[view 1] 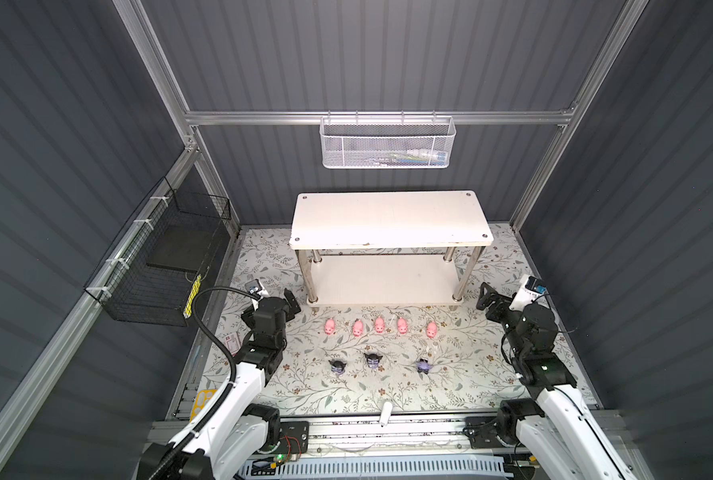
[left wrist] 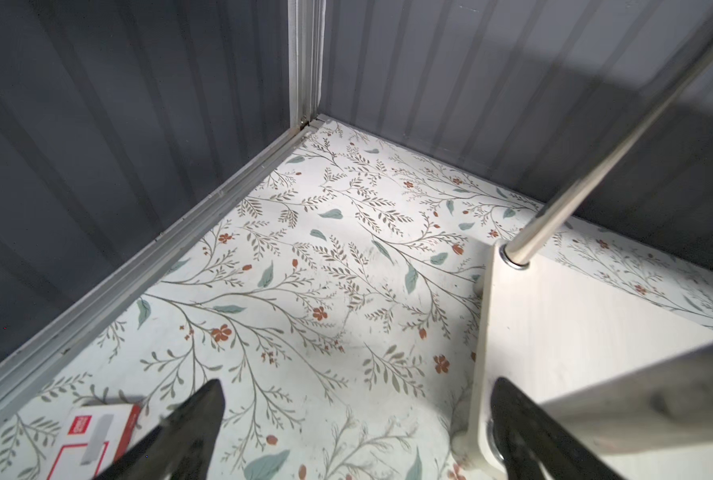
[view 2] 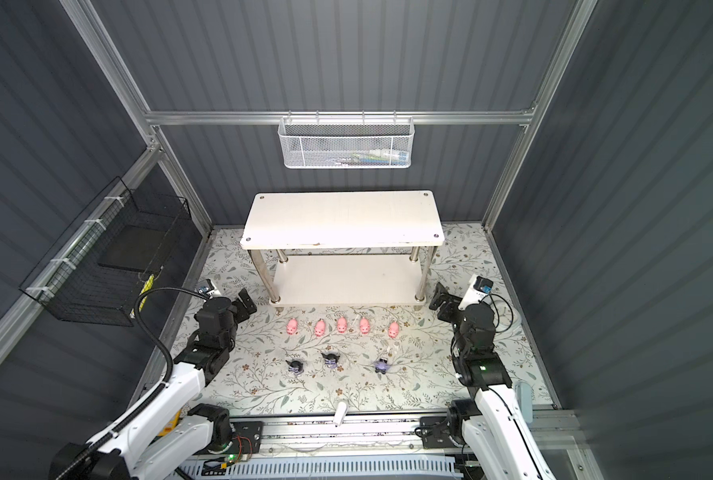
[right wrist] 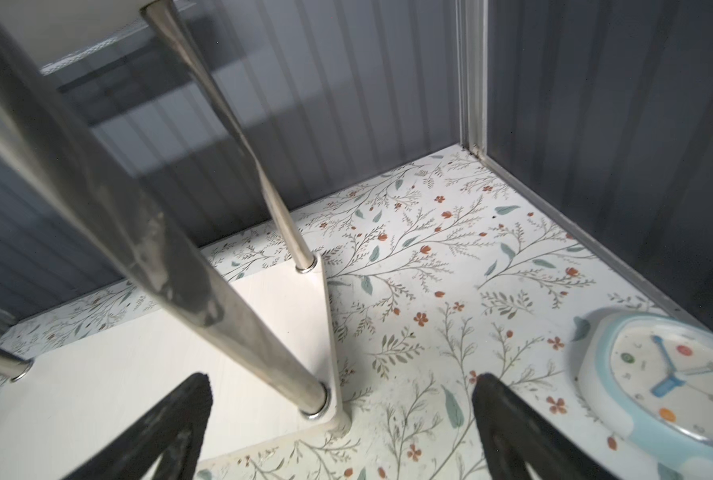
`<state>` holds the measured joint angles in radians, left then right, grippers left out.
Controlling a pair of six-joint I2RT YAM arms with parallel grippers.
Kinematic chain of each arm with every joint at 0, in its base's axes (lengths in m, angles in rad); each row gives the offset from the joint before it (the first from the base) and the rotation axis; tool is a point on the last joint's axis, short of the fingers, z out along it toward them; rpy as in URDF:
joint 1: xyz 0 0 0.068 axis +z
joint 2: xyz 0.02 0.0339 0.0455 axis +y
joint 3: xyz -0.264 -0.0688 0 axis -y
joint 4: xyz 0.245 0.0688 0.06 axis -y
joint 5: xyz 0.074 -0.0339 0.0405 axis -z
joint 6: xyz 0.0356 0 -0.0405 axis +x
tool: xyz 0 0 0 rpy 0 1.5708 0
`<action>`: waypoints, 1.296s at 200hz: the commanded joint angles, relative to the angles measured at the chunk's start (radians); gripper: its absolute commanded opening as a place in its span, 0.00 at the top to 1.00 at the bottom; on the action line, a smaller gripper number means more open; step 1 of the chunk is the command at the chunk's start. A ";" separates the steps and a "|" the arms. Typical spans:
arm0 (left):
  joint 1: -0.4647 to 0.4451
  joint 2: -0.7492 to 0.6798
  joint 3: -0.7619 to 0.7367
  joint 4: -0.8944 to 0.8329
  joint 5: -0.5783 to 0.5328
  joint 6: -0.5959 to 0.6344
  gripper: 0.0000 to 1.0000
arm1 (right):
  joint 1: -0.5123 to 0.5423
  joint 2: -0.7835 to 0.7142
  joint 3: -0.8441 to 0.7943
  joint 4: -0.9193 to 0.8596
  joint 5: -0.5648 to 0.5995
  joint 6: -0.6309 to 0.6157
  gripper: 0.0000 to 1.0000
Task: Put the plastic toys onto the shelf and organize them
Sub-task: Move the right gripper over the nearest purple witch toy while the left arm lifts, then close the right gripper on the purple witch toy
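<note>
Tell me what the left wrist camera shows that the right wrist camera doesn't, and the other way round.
Only the left wrist view: a red-and-white card lying on the floral mat beside the left pincer. Only the right wrist view: a pale-blue clock lying flat near the right pincer. Both: the lower board of the shelf with its chrome legs, the floral mat, grey ribbed walls, and an open, empty pincer.
</note>
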<state>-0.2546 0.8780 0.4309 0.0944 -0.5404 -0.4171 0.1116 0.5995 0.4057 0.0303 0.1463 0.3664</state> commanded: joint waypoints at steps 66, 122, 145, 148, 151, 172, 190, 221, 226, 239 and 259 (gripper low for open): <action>-0.033 -0.143 -0.039 -0.279 0.150 -0.173 0.02 | 0.367 -0.023 -0.076 -0.234 0.050 0.206 0.01; -0.159 -0.092 -0.029 -0.263 0.075 -0.183 0.01 | 0.572 0.058 -0.076 -0.252 0.011 0.217 0.01; -0.221 -0.040 -0.023 -0.228 0.033 -0.198 0.01 | 0.660 0.114 -0.070 -0.255 -0.003 0.217 0.03; -0.229 -0.034 -0.022 -0.224 0.025 -0.199 0.00 | 0.672 0.120 -0.068 -0.256 0.000 0.218 0.03; -0.241 -0.027 -0.021 -0.220 0.018 -0.200 0.00 | 0.685 0.128 -0.068 -0.257 0.002 0.218 0.03; -0.287 0.007 -0.011 -0.213 -0.034 -0.194 0.00 | 0.763 0.168 -0.058 -0.279 0.030 0.229 0.06; -0.294 0.015 -0.007 -0.204 -0.039 -0.194 0.00 | 0.818 0.211 -0.045 -0.299 0.052 0.231 0.08; -0.295 0.010 -0.011 -0.196 -0.044 -0.198 0.00 | 0.882 0.289 -0.027 -0.305 0.092 0.251 0.13; -0.296 0.009 -0.011 -0.196 -0.046 -0.197 0.00 | 0.890 0.302 -0.024 -0.304 0.098 0.255 0.13; -0.296 0.007 -0.013 -0.196 -0.046 -0.196 0.00 | 0.913 0.334 -0.010 -0.303 0.122 0.257 0.16; -0.296 -0.005 -0.017 -0.200 -0.049 -0.196 0.00 | 0.948 0.387 0.013 -0.307 0.149 0.263 0.17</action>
<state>-0.5449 0.8921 0.4030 -0.1112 -0.5629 -0.5999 1.0252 0.9440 0.3737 -0.2611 0.2333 0.6086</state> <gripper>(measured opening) 0.996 0.832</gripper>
